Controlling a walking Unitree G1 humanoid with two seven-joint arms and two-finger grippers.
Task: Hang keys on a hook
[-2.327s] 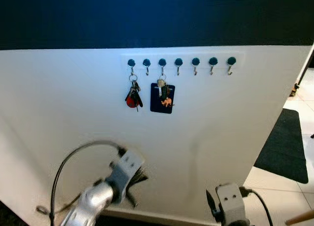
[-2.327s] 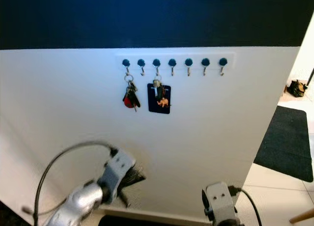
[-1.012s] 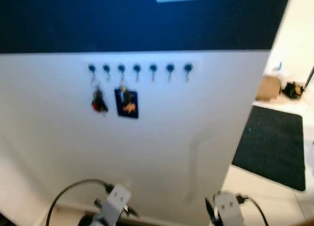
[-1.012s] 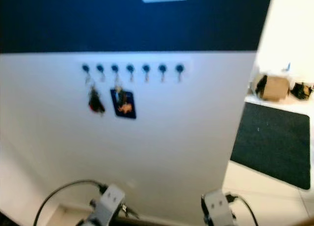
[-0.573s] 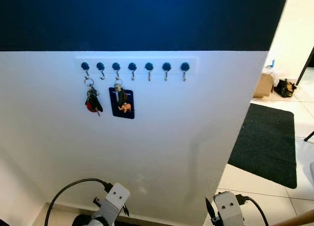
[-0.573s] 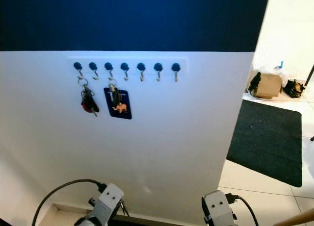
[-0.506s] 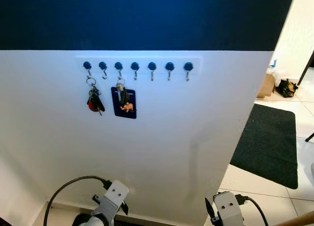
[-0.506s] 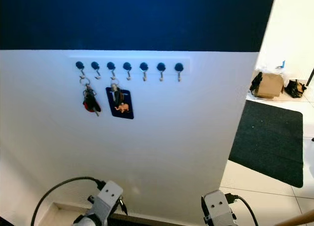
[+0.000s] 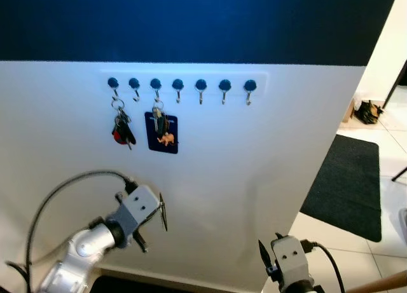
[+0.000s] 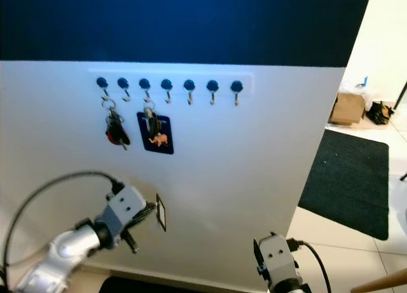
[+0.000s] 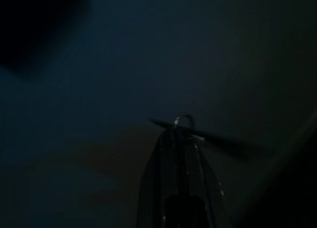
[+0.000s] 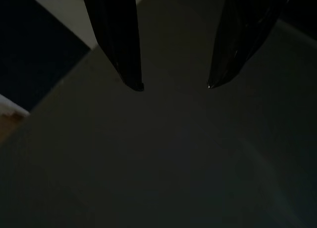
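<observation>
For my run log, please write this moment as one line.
left pincer: raised before wall, shut on keys | right pincer: open, idle | hook rail: two hooks taken, five free | keys not yet hung

I see seven blue-capped hooks (image 9: 178, 84) in a row on the white wall. Red-tagged keys (image 9: 121, 129) hang from the leftmost; a second bunch with a navy card and orange charm (image 9: 163, 133) hangs from the third.
</observation>
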